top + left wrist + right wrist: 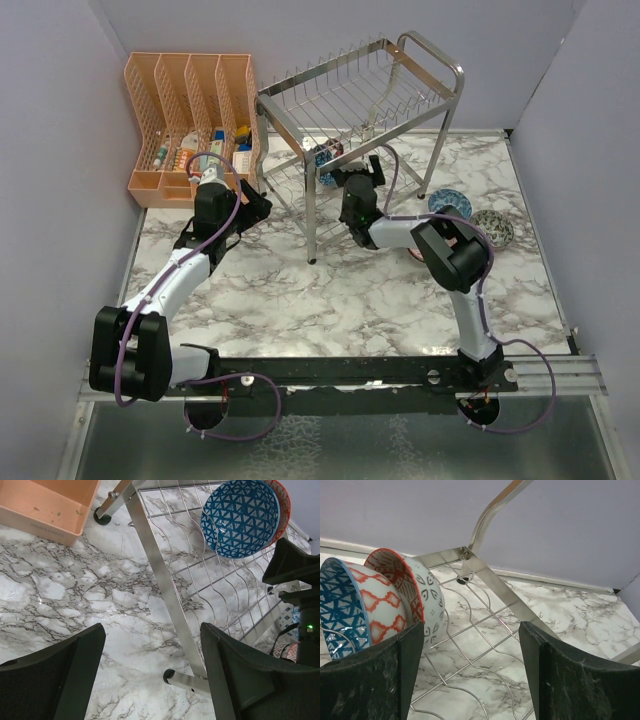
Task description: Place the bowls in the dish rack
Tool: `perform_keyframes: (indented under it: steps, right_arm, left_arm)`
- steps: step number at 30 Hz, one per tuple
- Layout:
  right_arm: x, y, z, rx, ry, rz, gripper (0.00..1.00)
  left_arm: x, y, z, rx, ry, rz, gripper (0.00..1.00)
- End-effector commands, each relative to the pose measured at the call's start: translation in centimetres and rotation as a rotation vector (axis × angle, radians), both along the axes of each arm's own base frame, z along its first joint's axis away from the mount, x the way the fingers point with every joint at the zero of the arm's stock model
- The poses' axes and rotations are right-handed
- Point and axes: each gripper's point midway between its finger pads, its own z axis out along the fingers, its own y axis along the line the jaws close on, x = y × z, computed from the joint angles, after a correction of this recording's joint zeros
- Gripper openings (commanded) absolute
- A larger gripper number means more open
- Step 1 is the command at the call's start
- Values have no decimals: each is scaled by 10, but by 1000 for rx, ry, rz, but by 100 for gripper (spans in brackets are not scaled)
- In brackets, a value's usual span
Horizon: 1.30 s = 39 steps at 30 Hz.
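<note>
The silver wire dish rack [420,55] stands at the back centre. A blue bowl [340,610] and a red bowl [402,587] stand on edge side by side in its lower tier; both also show in the left wrist view, the blue bowl [240,517] in front. My right gripper [470,645] is open and empty inside the lower tier, just right of the red bowl. My left gripper [152,650] is open and empty at the rack's front left leg [192,682]. A blue bowl [449,203] and a greyish bowl [493,227] lie on the table to the right.
The orange slotted organiser [195,110] with small items stands at the back left, next to the rack. A reddish bowl [418,250] peeks from behind my right arm. Grey walls close in the left, back and right sides.
</note>
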Motion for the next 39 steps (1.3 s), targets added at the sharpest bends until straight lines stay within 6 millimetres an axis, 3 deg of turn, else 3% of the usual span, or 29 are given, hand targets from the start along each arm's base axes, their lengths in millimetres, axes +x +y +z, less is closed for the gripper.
perform_keyframes:
  steps: [1,12,26,31,39]
  right_arm:
    - [-13,10,25,92,18,88,76]
    - [-22,23,18,128,119,181,77]
    - [-67,29,25,299,309,302,79]
    - [-87,19,26,355,393,282,80]
    - [-134,-22,14,480,578,197,83]
  left_arm:
    - [5,-4,12,-7,-40,-20,80]
    - [2,-4,15,-8,-48,-20,80]
    - [1,-4,18,-11,-53,-25,80]
    - [-1,-4,20,-11,-58,-24,80]
    - [-1,-4,22,-14,-60,-25,80]
